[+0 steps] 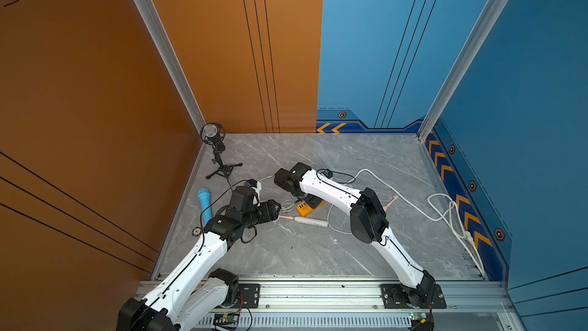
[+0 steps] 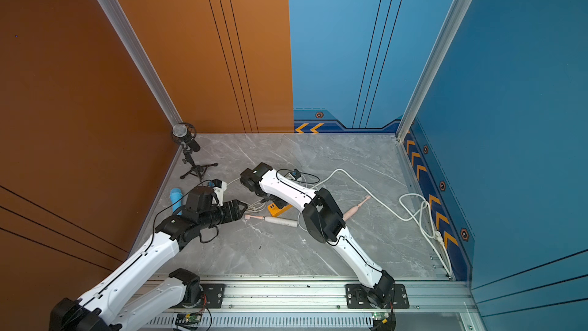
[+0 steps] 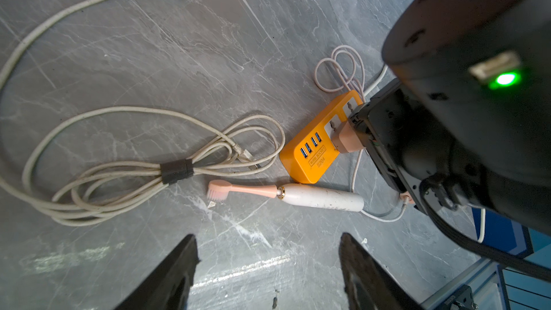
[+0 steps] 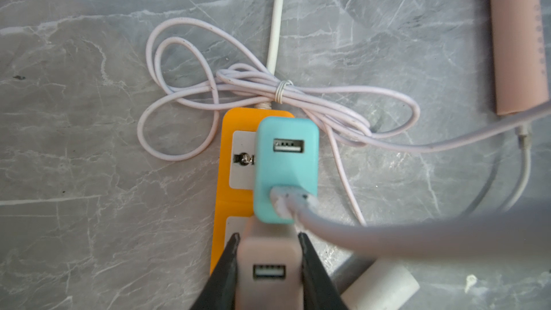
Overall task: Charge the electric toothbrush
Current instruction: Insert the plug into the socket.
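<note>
Left gripper (image 3: 267, 237) spread wide and empty; right gripper (image 4: 268, 235) clamped on a pink adapter (image 4: 269, 272).
In both top views the electric toothbrush (image 1: 310, 221) lies on the marble table (image 1: 286, 256), low centre of frame, brush head just beside the left gripper; beyond, the pink adapter meets the orange power strip (image 3: 310, 156), next to a teal adapter (image 4: 286, 168).

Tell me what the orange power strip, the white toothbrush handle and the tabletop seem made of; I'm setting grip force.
Orange power strip: likely hard moulded plastic, smooth with a slight sheen and rounded edges.
White toothbrush handle: probably plastic, matte, scuffed with dark specks.
Tabletop: grey, white-veined stone look with glare streaks, so polished; real marble or printed laminate, I cannot tell.
</note>
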You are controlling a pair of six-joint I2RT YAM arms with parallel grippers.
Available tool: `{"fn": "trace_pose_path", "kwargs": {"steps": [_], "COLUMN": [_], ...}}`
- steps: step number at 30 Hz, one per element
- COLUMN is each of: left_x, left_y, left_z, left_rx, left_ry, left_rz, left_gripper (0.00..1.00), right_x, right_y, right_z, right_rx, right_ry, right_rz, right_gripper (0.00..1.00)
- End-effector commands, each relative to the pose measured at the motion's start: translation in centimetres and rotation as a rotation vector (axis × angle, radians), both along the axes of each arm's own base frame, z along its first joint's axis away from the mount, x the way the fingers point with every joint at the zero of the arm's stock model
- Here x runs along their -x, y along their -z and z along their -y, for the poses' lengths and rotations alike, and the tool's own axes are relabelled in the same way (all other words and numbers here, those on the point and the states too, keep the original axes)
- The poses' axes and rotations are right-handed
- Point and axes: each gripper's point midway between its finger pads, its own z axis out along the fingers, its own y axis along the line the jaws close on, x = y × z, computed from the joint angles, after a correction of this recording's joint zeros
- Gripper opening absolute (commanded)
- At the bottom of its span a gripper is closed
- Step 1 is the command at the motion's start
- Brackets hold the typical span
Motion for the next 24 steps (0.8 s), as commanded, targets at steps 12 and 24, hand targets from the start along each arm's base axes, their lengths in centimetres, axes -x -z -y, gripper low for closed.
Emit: {"fn": "trace_pose_path", "kwargs": {"steps": [12,24], "left_x": [0.9,0.8], "left_y": [0.0,-0.3], "left_z": [2.0,4.7], "left_rx": [-0.021,-0.107], "left_ry": [0.1,0.161], "left_rz": [-0.002,0.017], "left_gripper": [0.75,0.74], "right_x": [-4.1,-1.0], "right_y": [1.0,5.3], "right_z": [6.5,5.8], "right_rx": [0.154,-0.008], "right_ry": [-0.235,-0.315], "right_rz": [-0.074,-0.169], "right_gripper": [0.1,0.11]}}
